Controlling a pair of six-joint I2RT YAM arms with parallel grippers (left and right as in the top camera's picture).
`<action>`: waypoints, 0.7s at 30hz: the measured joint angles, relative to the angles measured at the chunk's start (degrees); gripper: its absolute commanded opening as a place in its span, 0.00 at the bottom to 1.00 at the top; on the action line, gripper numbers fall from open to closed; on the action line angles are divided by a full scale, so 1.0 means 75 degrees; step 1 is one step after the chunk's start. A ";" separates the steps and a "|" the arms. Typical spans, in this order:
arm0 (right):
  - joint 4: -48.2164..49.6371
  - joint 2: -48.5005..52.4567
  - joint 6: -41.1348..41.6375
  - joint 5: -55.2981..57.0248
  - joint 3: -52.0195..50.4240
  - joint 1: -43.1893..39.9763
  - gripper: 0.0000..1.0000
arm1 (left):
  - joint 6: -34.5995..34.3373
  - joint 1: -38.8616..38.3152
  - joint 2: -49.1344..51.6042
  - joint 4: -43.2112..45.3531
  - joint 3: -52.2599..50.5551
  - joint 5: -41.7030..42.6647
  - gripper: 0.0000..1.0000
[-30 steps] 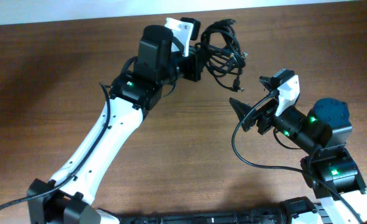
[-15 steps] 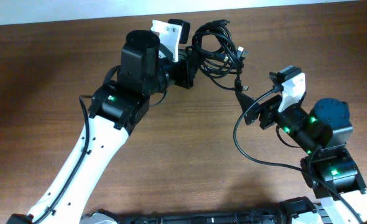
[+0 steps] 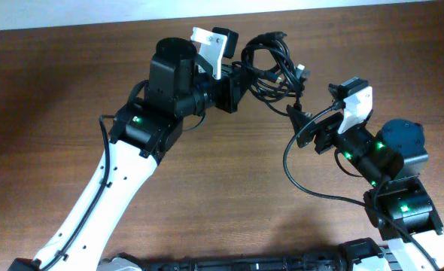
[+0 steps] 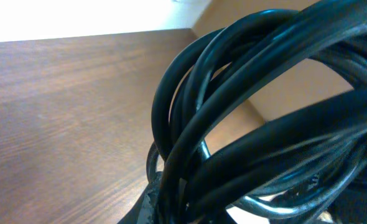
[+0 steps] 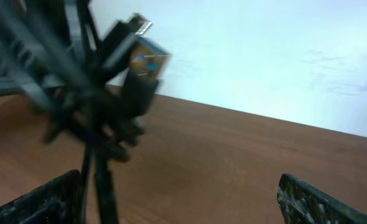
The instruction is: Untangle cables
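From overhead, your left gripper [image 3: 239,80] is clamping tight on the cables [image 3: 271,62], carrying the knot lifted at the far middle of the table [image 3: 56,113]. You are likely holding it up so that loose ends hang out where the other arm can get them. Your right gripper [image 3: 297,124] is waiting just near and right of the bundle, with its jaws spread wide and nothing between them. A plug [image 3: 290,98] is dangling just above them.

In the left wrist view, the cables [image 4: 233,124] are filling about the right half of the picture, thick loops crossing over each other with the table [image 4: 59,112] showing far below. You cannot see the fingers themselves here.

In the right wrist view, the fingers [image 5: 46,199] are standing far apart at the bottom corners. The blurred cables [image 5: 90,93] are hanging at the upper left with a plug [image 5: 143,59] sticking out, not yet between the jaws.

Against a second ago, you are holding the right gripper farther from you and closer to the dangling plug. The bundle is sitting slightly right of where it was half a second ago.
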 measured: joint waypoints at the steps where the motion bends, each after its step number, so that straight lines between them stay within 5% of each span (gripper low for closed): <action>1: 0.0000 0.0000 0.0000 0.0140 0.0000 0.0000 0.99 | 0.0003 0.0000 0.0000 0.0000 0.0000 0.0134 0.00; 21: 0.0493 0.0000 -0.0006 0.1445 0.0000 0.0015 0.99 | 0.0542 0.0003 0.0000 -0.0484 0.0000 0.1381 0.00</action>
